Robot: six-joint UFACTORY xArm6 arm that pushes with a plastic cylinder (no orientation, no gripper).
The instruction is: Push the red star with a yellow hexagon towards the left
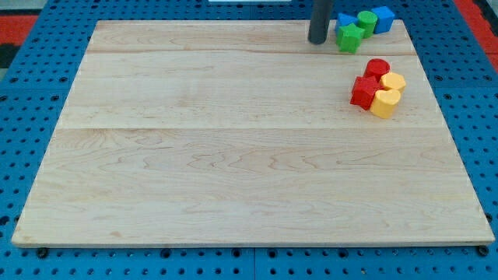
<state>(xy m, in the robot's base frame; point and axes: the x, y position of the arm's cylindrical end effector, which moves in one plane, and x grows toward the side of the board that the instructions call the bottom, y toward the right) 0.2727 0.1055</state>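
Note:
A red star (pixel 362 92) lies at the view's right, touching a yellow hexagon (pixel 385 103) on its right side. A second yellow block (pixel 393 82) sits just below them and a red round block (pixel 377 68) just above them in one cluster. My tip (pixel 317 40) stands near the view's top edge, up and to the left of this cluster and just left of the green blocks. It touches no block.
At the view's top right a green star (pixel 349 37), a green round block (pixel 366 21), a blue block (pixel 382 19) and a smaller blue block (pixel 343 20) sit together. The wooden board (pixel 233 155) is ringed by a blue perforated surface (pixel 23 78).

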